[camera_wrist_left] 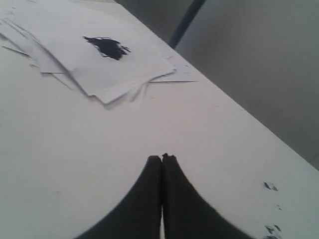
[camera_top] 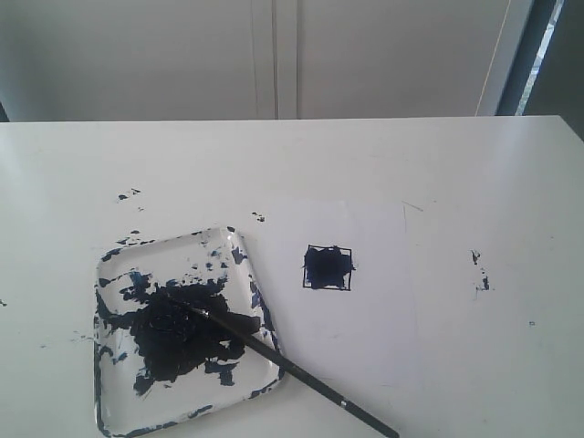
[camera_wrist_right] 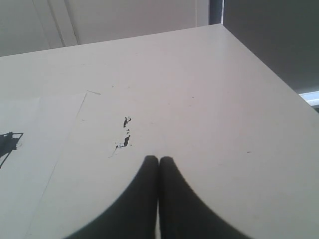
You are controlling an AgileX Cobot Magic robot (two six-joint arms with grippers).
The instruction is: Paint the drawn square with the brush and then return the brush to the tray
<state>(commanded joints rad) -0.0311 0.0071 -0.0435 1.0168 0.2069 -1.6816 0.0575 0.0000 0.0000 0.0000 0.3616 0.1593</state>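
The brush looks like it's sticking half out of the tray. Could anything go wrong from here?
1. The brush lies across the rim of the tray, its tail out over the table; a nudge could roll it off and streak paint.
2. The drawn square is filled with dark paint that may be wet; anything brushing over it could smear it past the outline.

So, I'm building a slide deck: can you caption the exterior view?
Drawn square smeared dark blue; brush lying with bristles in the paint-blotched tray, handle jutting past its rim.
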